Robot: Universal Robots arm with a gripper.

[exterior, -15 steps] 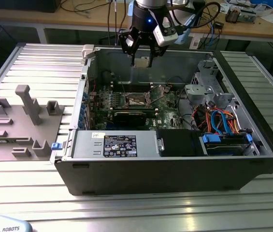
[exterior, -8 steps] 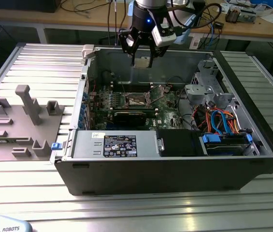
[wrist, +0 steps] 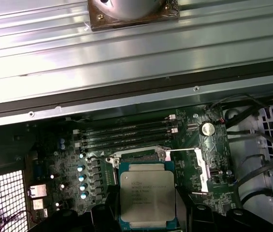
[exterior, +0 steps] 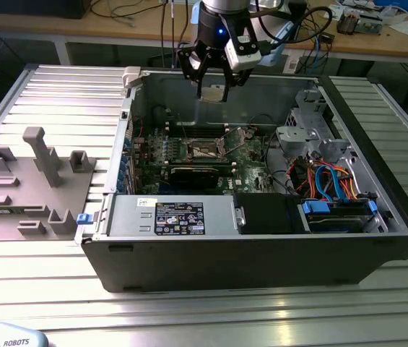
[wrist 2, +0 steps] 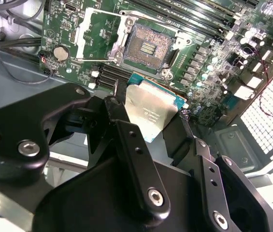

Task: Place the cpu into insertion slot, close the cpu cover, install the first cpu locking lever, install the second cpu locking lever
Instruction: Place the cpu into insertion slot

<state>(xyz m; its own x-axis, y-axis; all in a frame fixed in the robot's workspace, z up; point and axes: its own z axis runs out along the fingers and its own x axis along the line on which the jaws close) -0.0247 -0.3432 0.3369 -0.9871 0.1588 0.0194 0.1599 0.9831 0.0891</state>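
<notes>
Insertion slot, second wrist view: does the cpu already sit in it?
No, the insertion slot is empty; the end effector holds the cpu apart from it.

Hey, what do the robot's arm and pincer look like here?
The matte black metal pincer has jointed, flat linkage fingers studded with silver screws. Above it sits a black wrist with a blue light, a white boxy module and black cables.
</notes>
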